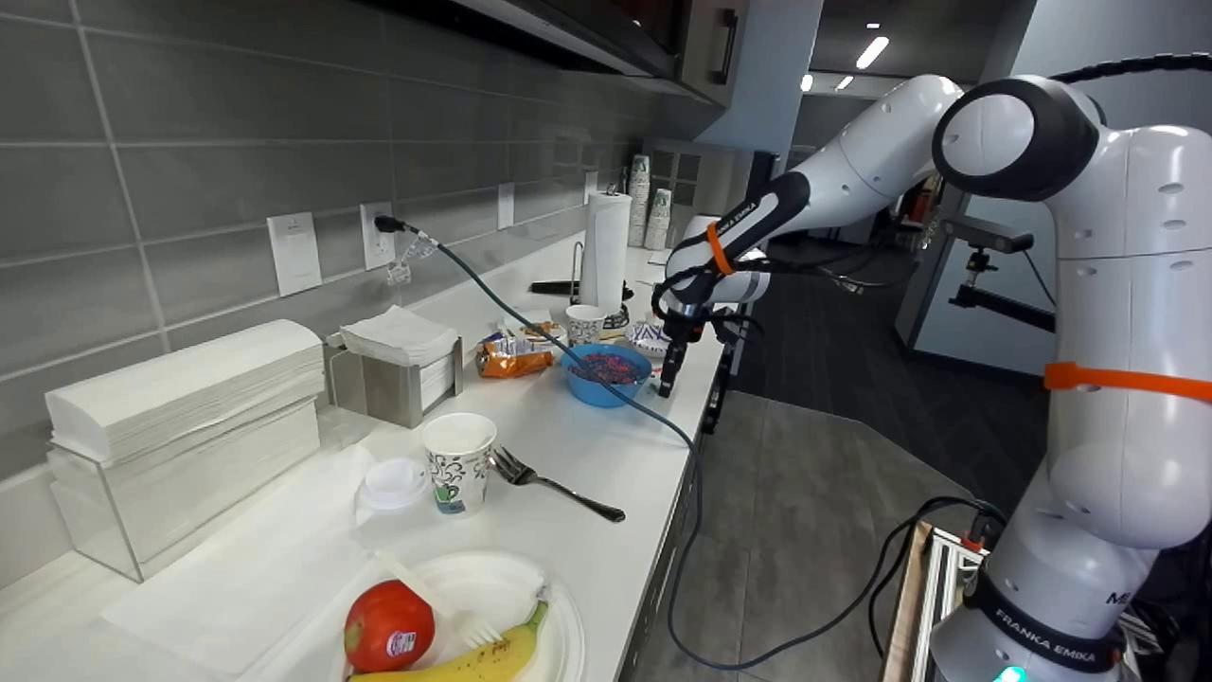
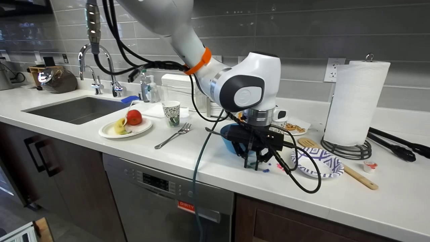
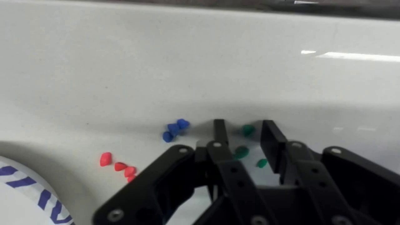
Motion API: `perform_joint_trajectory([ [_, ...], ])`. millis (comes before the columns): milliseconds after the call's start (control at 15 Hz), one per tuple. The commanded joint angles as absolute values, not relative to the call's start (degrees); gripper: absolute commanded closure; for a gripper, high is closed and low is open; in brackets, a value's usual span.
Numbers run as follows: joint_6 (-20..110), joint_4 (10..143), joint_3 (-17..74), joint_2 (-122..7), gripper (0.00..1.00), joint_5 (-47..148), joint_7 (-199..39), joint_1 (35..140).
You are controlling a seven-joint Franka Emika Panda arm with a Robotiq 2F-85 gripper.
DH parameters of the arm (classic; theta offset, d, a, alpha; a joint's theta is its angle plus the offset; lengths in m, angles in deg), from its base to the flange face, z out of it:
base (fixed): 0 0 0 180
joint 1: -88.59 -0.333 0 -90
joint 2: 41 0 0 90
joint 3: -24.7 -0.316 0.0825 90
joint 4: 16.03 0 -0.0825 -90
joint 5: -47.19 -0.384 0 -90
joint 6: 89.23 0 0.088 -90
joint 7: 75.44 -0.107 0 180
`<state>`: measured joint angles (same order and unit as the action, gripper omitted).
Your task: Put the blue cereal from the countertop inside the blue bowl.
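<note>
Three blue cereal pieces (image 3: 173, 129) lie together on the white countertop (image 3: 109, 62) in the wrist view, just left of my gripper's left finger. They also show in an exterior view (image 2: 266, 170). My gripper (image 3: 243, 125) points down and is partly open. Its fingertips are at or just above the counter, on either side of green pieces (image 3: 248, 130); it grips nothing. The blue bowl (image 1: 587, 393) stands beside the gripper and holds dark red and purple bits. In an exterior view the gripper partly hides the bowl (image 2: 228, 144). The bowl is out of the wrist view.
Red pieces (image 3: 105, 159) lie left of the gripper, near a purple-patterned plate (image 2: 322, 168). A cable (image 1: 653, 417) hangs across the bowl and over the counter edge. A wooden spatula (image 2: 361, 178), paper towel roll (image 2: 357, 104), fork (image 2: 171, 136) and fruit plate (image 2: 109, 133) are nearby.
</note>
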<state>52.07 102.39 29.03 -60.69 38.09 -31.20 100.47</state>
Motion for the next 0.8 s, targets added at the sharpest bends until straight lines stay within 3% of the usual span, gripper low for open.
perform_joint_trajectory([
  [0,53.42,102.3,28.18,-61.62,0.96,39.9,-31.59,101.35],
  [67,53.48,102.36,28.29,-61.61,1.0,40.43,-31.84,101.3],
  [733,56.11,102.23,27.94,-56.29,1.0,40.34,-38.82,100.06],
])
